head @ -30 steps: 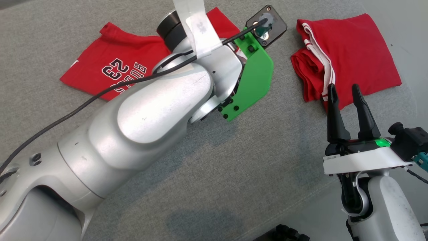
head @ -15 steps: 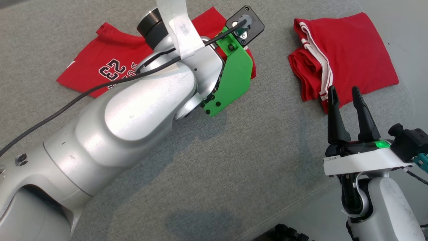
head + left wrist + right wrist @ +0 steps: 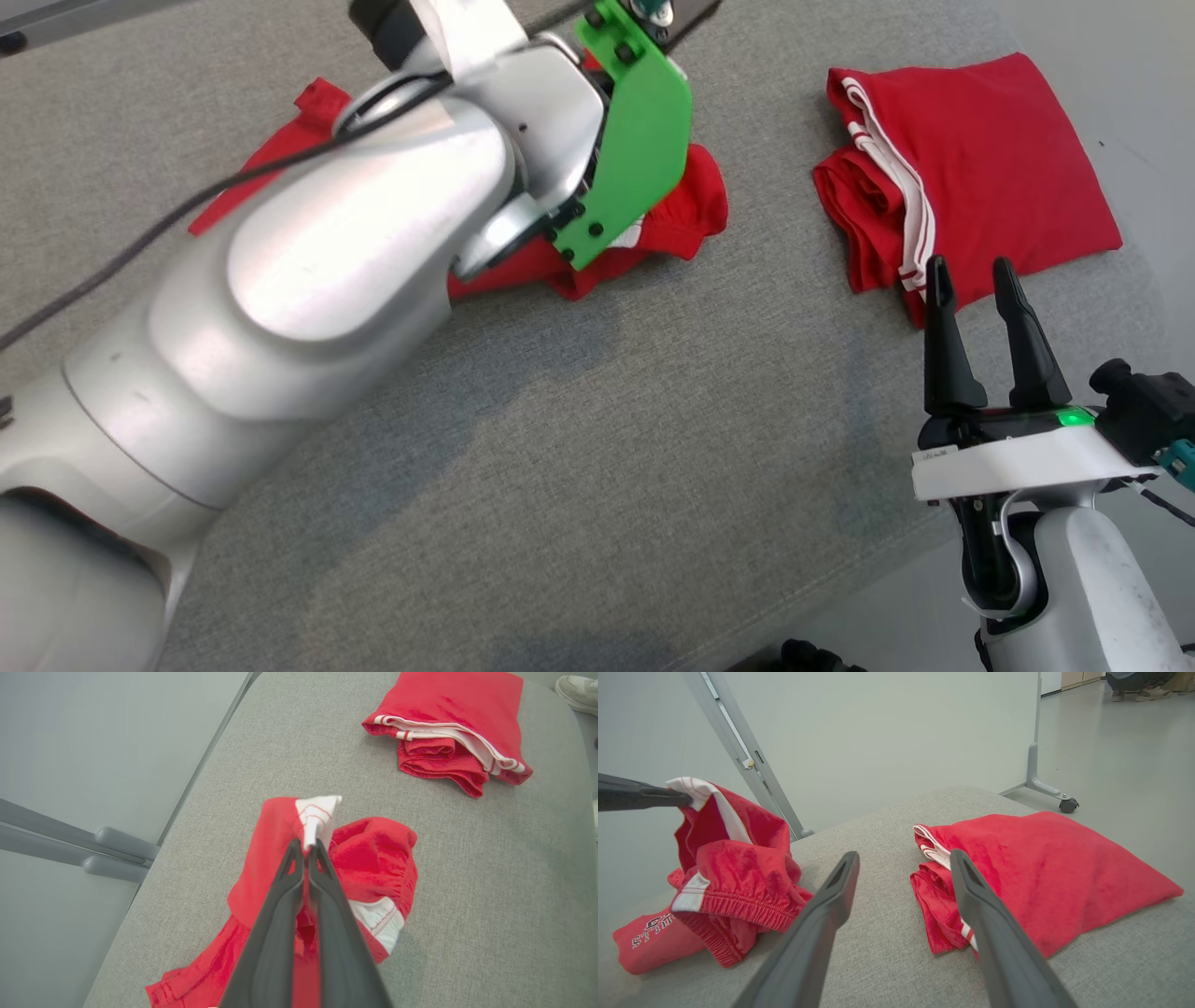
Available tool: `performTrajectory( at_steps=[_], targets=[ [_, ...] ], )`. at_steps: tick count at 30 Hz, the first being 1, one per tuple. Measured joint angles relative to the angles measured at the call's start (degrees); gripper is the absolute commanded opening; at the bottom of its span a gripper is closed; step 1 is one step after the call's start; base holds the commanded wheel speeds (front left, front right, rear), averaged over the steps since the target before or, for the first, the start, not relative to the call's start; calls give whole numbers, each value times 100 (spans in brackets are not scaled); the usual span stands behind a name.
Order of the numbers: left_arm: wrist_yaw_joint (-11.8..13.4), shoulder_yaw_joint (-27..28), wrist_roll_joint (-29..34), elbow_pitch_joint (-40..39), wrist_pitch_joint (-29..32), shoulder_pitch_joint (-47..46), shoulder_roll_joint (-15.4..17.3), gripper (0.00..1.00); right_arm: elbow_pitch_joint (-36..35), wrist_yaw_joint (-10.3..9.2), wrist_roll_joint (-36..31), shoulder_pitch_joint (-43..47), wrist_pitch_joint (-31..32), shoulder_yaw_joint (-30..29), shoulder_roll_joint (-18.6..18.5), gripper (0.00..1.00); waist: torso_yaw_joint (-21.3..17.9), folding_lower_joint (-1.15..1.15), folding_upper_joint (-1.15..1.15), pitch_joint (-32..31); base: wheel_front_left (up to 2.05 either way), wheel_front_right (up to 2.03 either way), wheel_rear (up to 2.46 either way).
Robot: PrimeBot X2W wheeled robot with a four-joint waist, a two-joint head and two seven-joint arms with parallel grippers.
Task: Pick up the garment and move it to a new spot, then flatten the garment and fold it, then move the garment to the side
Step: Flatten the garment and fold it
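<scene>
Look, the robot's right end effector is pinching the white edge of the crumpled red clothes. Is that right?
Not quite: the side is wrong. It is the left end effector that is pinching the white edge of the crumpled red garment, as the left wrist view shows. The right end effector is open and holds nothing.

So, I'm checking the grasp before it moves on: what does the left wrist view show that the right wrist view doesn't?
Left wrist view: a look along the shut left gripper onto the white trim it pinches, plus a pale shoe at the top right corner. Right wrist view: the right gripper, open and empty, the lettering low on the held garment, and a partition's caster. Both: the held garment, the folded red garment beside it, and the grey cushion.
</scene>
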Motion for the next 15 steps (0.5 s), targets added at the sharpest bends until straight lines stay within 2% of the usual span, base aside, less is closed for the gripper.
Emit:
performTrajectory(
  at_steps=[7, 12, 15],
  targets=[
    [-69, 431, -265, -179, 617, -762, 510, 0, 1, 0, -147, 82, 0, -53, 2, 100, 213, 0, 0, -218, 0, 0, 0],
    [-149, 572, -622, -459, 1474, -1186, 881, 0, 35, 0, -252, 227, 0, -49, 3, 100, 430, 0, 0, -413, 0, 0, 0],
    [-226, 543, -979, -745, 2262, -1350, 1068, 0, 70, 0, -286, 333, 0, -45, 4, 100, 575, 0, 0, -554, 0, 0, 0]
  ],
)
